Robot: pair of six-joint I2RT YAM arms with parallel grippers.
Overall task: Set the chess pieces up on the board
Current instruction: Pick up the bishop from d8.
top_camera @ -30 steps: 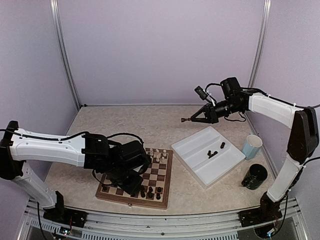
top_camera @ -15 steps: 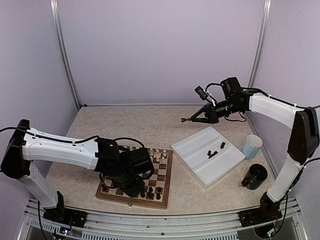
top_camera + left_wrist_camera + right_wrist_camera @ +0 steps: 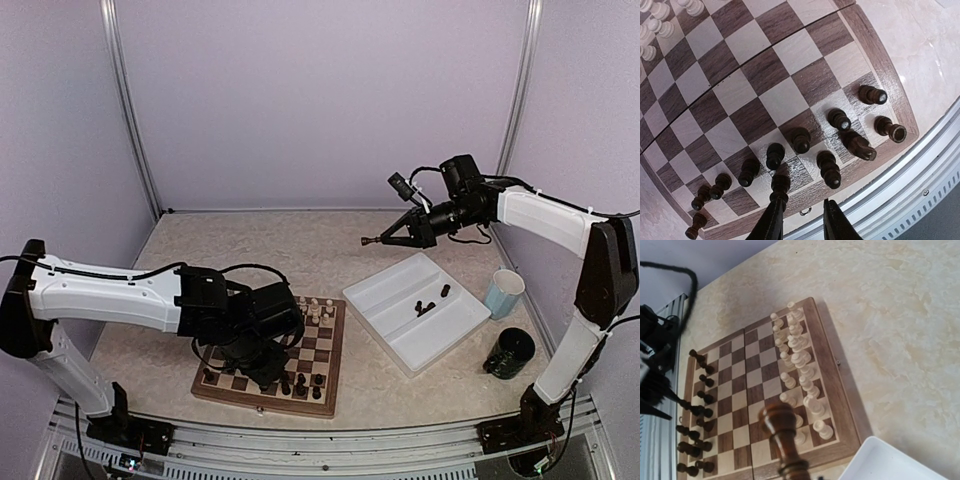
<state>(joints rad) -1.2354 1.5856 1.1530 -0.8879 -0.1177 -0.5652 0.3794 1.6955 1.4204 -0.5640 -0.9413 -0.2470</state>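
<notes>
The chessboard (image 3: 330, 395) lies at the near left of the table. Cream pieces (image 3: 318, 310) stand along its far edge and dark pieces (image 3: 300, 385) along its near edge. My left gripper (image 3: 266, 372) hangs low over the near rows. In the left wrist view it (image 3: 802, 222) is open, and a dark piece (image 3: 780, 186) stands upright against the left fingertip (image 3: 771, 217). The other dark pieces on the board stand upright too. My right gripper (image 3: 385, 238) is high above the table behind the tray, shut on a dark brown piece (image 3: 782, 435).
A white tray (image 3: 385, 300) right of the board holds three dark pieces (image 3: 424, 306). A pale blue cup (image 3: 503, 292) and a black cup (image 3: 510, 352) stand at the right. The table's metal front rail (image 3: 920, 190) runs just past the board's near rim.
My left arm swung a little right over the board's near rows, then came back left. The right arm and its piece have not moved.
</notes>
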